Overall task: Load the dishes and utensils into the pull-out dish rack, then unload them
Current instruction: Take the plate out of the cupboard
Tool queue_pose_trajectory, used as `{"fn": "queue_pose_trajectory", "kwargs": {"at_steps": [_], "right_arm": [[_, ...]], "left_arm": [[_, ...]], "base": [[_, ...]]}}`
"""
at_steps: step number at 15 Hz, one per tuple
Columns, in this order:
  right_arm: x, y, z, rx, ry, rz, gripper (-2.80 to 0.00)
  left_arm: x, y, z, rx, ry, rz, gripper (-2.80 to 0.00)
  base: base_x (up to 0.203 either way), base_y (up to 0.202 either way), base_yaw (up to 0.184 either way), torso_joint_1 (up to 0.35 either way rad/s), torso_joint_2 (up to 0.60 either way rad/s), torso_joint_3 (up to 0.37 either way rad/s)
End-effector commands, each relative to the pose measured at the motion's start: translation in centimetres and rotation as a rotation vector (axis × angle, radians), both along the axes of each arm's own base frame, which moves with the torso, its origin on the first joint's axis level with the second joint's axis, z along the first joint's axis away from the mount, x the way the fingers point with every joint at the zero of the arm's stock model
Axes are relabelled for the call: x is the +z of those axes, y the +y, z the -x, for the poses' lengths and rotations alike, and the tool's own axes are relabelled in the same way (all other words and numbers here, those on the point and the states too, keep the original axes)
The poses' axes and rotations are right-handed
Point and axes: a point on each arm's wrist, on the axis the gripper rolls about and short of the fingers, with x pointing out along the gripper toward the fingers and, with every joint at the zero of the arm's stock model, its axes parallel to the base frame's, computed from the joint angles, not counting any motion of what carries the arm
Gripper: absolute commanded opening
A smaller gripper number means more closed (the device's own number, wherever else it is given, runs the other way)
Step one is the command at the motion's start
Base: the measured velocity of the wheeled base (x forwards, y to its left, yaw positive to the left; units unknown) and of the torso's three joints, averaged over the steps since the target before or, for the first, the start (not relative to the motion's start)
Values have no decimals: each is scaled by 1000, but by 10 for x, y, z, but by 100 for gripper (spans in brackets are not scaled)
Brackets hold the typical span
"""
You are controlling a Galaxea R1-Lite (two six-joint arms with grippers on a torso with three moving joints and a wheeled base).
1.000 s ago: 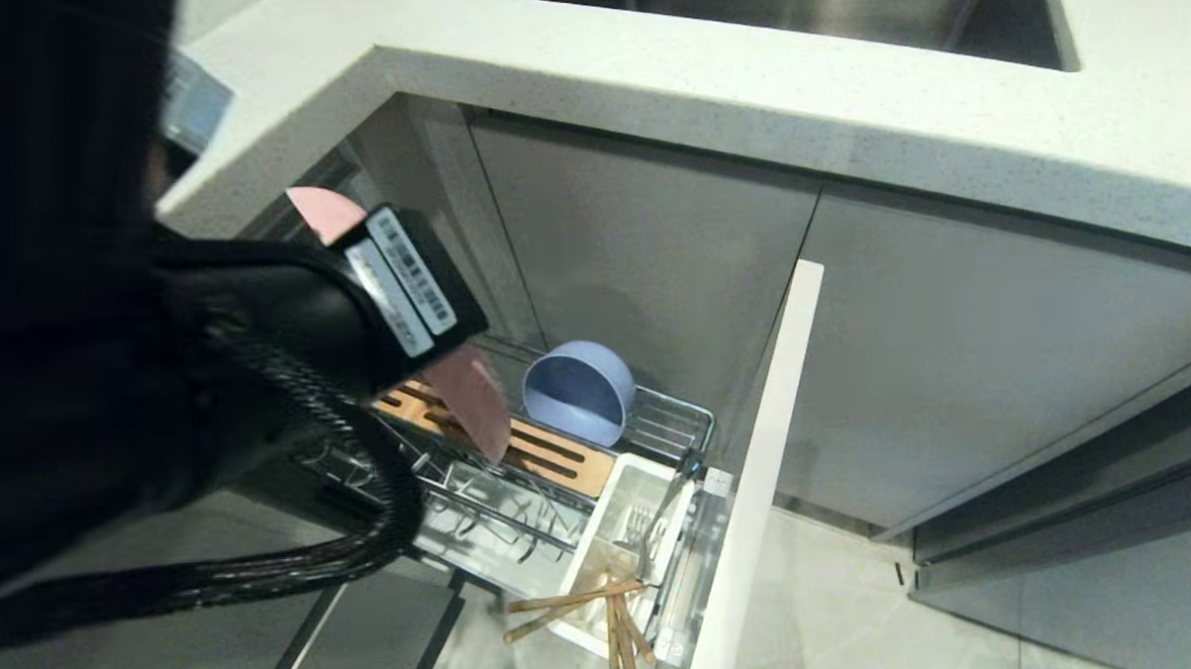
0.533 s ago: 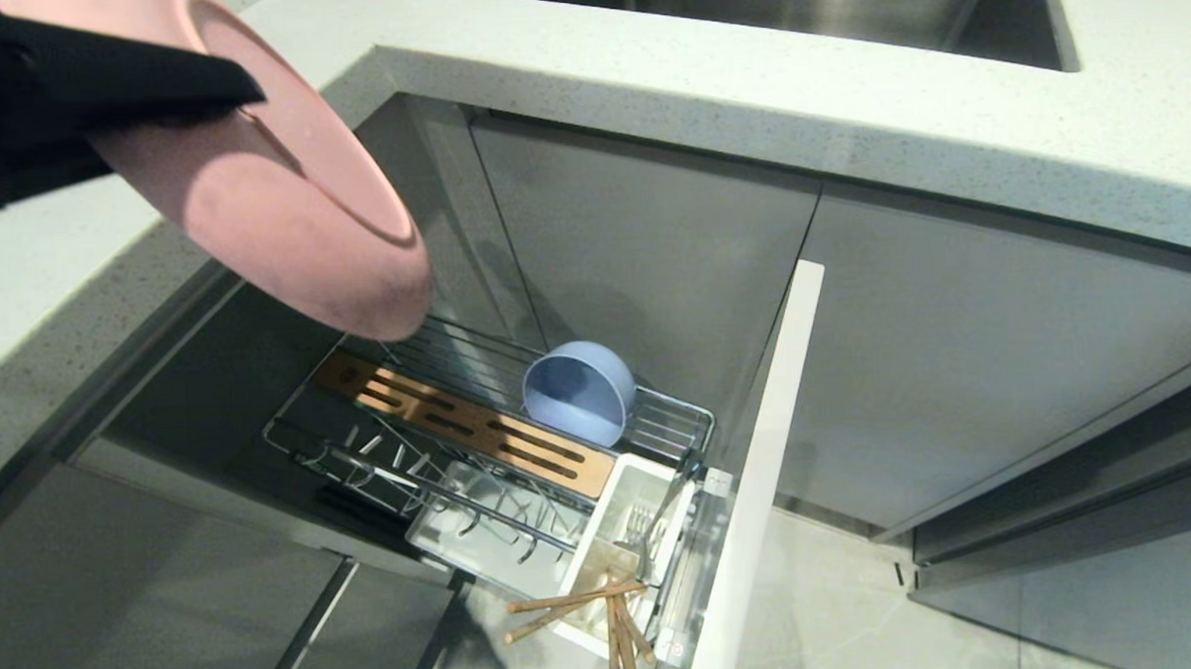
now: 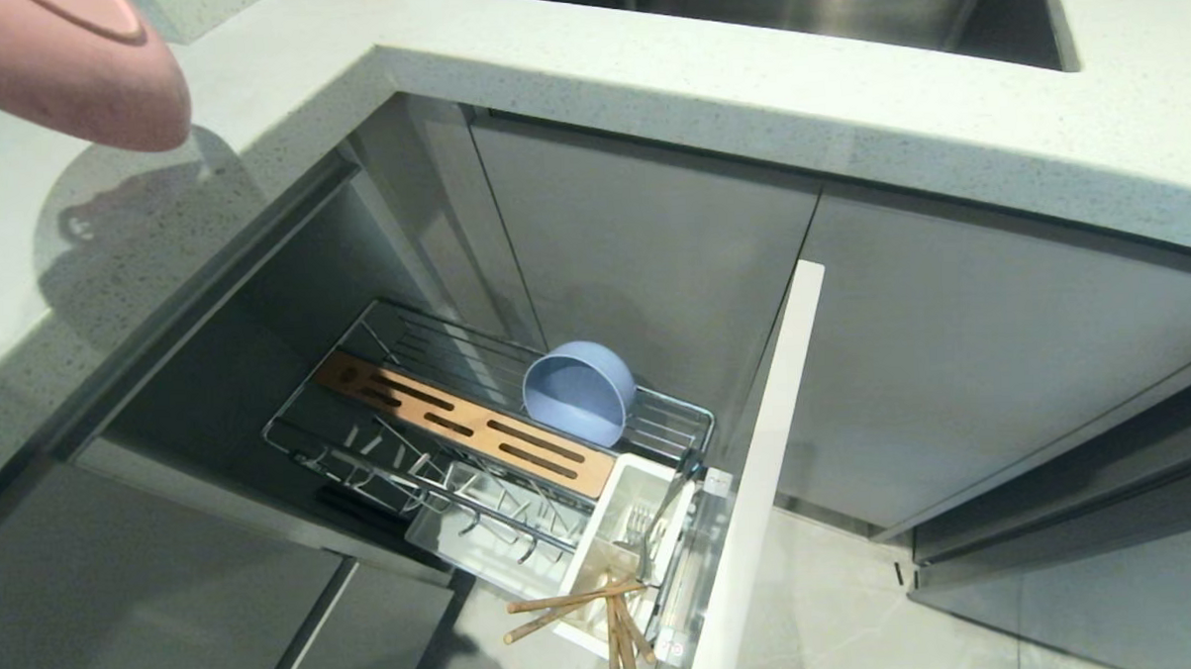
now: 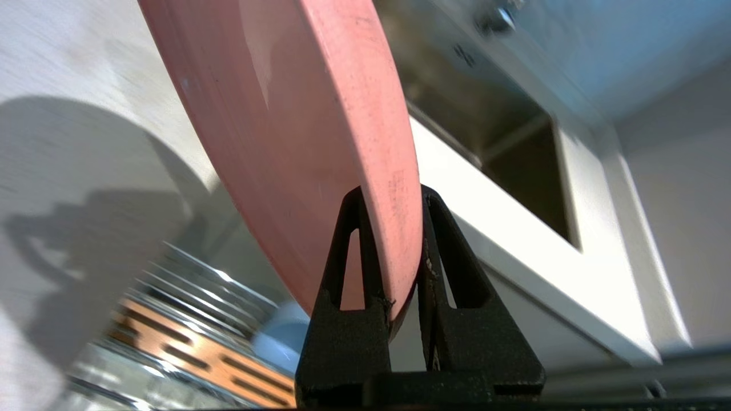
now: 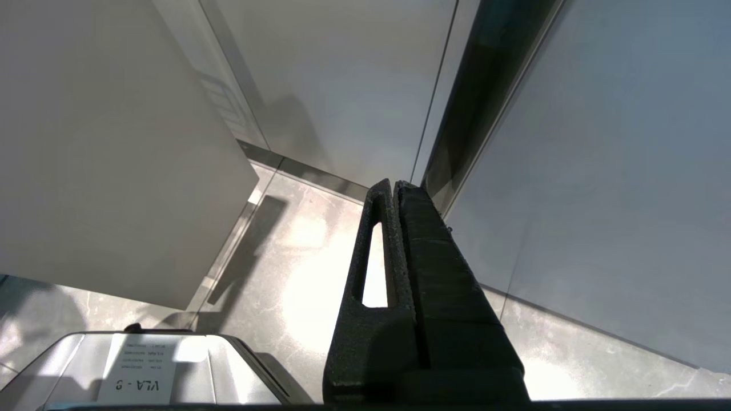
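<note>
- The chopsticks [image 3: 576, 612] lie nearest, at the near end of the pull-out dish rack [image 3: 362, 452]; their light-brown sticks fan out of the white cutlery cup [image 3: 613, 542], some ends poking past its near-left rim.
- In the same cup, just beyond the chopsticks, stands the silver fork [image 3: 644, 531], its tines showing above the rim.
- The pale door front [image 3: 759, 467] runs along the right side of the rack, seen edge-on, from near to far.
- Left of the cup, the chrome plate prongs [image 3: 432, 479] stand bare, with a clear tray beneath them.
- Beyond the prongs the tan wooden strip [image 3: 460, 428] with its dark slots crosses the basket from far left to near right.
- The pale-blue bowl [image 3: 578, 393] rests on the wire shelf just past the strip, tipped on its side with its mouth facing near-left.
- The right gripper [image 5: 394, 191] hangs low beside grey cabinet fronts above the floor, its fingers pressed together on nothing; it does not appear in the head view.
- The white speckled countertop [image 3: 746, 101] spans the far part of the scene above the rack, with a steel sink [image 3: 792, 11] sunk into it at the far edge.
- The pink plate [image 3: 81, 75] is at the far left, above the countertop and well apart from the rack, casting a shadow on the stone.
- The left gripper [image 4: 393, 194] pinches the plate's rim [image 4: 394, 240] between its two black fingers, the plate held edge-on.
</note>
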Motion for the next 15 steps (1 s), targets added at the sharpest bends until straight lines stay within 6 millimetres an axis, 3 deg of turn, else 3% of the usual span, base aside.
{"fn": "queue_pose_trajectory", "kwargs": {"at_steps": [1,11,15], "right_arm": [[0,0,0,0,0,0,-280],[0,0,0,-1,0,0,-280],[0,0,0,0,0,0,-280]], "left_arm": [[2,8,1,66,-21,12,-280],[7,48,9,544,-135,-151,-280],[-5,55,6,758,-26,-339,-280]], "base": [[0,0,0,0,0,0],[0,0,0,0,0,0],[0,0,0,0,0,0]]}}
